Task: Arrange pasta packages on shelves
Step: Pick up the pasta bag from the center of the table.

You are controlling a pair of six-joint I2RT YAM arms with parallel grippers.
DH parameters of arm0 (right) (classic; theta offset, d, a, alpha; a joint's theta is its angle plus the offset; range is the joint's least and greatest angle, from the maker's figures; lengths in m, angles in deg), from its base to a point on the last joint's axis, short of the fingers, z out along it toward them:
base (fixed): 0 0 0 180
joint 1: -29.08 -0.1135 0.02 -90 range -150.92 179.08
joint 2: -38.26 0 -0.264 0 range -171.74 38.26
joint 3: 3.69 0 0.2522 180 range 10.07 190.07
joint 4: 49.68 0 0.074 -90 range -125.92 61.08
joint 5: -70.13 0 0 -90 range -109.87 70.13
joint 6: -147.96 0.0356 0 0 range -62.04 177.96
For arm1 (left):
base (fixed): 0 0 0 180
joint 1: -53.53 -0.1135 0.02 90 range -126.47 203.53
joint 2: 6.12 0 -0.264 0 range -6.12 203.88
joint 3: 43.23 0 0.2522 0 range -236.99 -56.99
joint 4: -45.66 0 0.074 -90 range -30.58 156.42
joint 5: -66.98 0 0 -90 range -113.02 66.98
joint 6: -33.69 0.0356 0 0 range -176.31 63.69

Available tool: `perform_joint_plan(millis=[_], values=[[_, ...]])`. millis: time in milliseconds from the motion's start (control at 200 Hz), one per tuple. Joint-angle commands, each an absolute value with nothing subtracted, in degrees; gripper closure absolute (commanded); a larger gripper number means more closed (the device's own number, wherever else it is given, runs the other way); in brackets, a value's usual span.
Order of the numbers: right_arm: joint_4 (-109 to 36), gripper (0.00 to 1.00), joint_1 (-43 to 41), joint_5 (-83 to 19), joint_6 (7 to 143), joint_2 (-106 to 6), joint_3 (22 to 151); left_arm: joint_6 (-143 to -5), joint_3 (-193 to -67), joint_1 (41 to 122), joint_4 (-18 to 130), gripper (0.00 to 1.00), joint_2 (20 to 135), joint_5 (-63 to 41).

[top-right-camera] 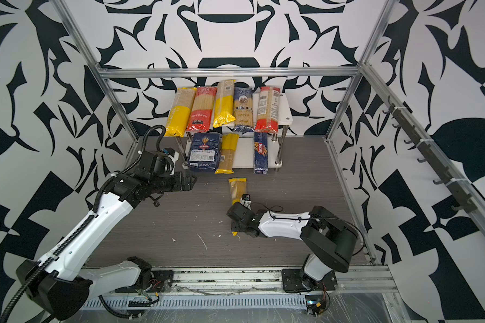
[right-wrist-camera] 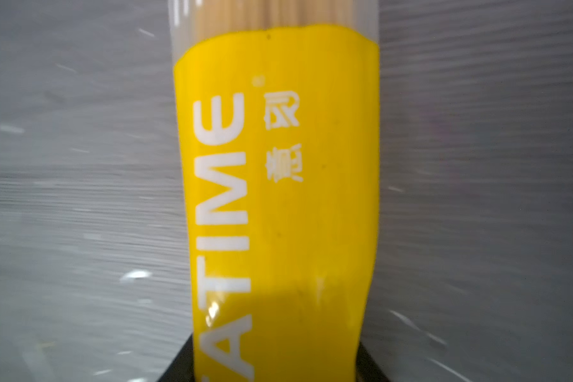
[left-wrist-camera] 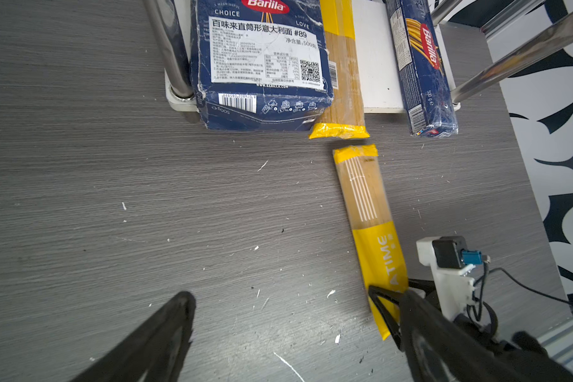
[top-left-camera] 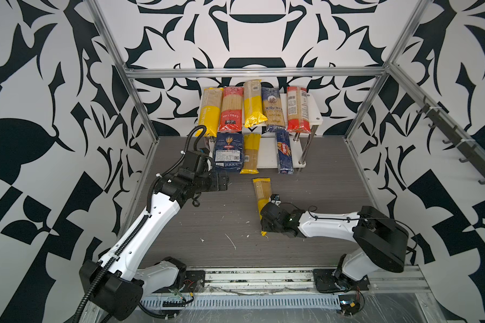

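A yellow pasta package [top-left-camera: 261, 190] [top-right-camera: 237, 188] [left-wrist-camera: 364, 191] [right-wrist-camera: 278, 165] lies on the grey table in front of the shelves [top-left-camera: 315, 112]. My right gripper [top-left-camera: 264, 216] [top-right-camera: 235, 216] [right-wrist-camera: 275, 360] is shut on its near yellow half, one black finger against each long side. Several bags lie across the upper board. The lower board [top-left-camera: 266, 158] holds a wide blue Barilla pack [top-left-camera: 228, 152] [left-wrist-camera: 262, 66], a yellow bag [top-left-camera: 251, 152] and a slim blue Barilla box [top-left-camera: 284, 152] [left-wrist-camera: 420, 66]. My left gripper [top-left-camera: 226, 181] [top-right-camera: 192, 180] [left-wrist-camera: 296, 297] hangs open over bare table by the rack's left front post.
Aluminium frame bars [top-left-camera: 252, 72] run over and beside the rack, with posts at both back corners. A rail of black hooks [top-left-camera: 459, 139] lines the right wall. White pasta fragments [top-left-camera: 230, 240] lie scattered on the table. The rack's chrome post [left-wrist-camera: 169, 49] stands close to my left gripper.
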State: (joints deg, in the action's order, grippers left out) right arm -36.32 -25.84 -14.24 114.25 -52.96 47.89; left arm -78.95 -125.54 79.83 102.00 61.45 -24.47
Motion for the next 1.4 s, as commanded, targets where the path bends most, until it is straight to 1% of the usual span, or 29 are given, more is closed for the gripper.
perform_joint_plan(millis=[0,105,415,580,755,1025,1395], values=[[-46.6,1.00,-25.2,-37.1,117.9,-58.4,37.4,-79.0,-127.8,79.6,104.0,0.01,60.8,-24.9],[-49.0,1.00,-23.2,-38.5,117.5,-54.2,35.6,-79.7,-128.7,79.6,103.6,0.01,61.3,-24.9],[-45.7,1.00,-17.6,-41.8,115.5,-40.7,31.1,-82.2,-129.9,79.6,102.4,0.01,61.9,-25.1],[-43.2,1.00,-13.5,-45.8,114.7,-33.1,29.3,-83.3,-129.5,79.7,101.2,0.01,61.9,-25.6],[-39.4,1.00,-8.9,-50.6,112.7,-26.5,30.2,-84.4,-129.0,79.6,99.5,0.01,61.8,-26.5],[-34.4,1.00,-4.5,-56.3,109.9,-21.5,34.2,-85.1,-129.6,79.6,98.5,0.01,62.5,-27.5],[-32.8,1.00,-0.6,-61.7,109.2,-17.9,38.5,-85.2,-129.9,79.6,96.8,0.01,63.4,-28.2]])
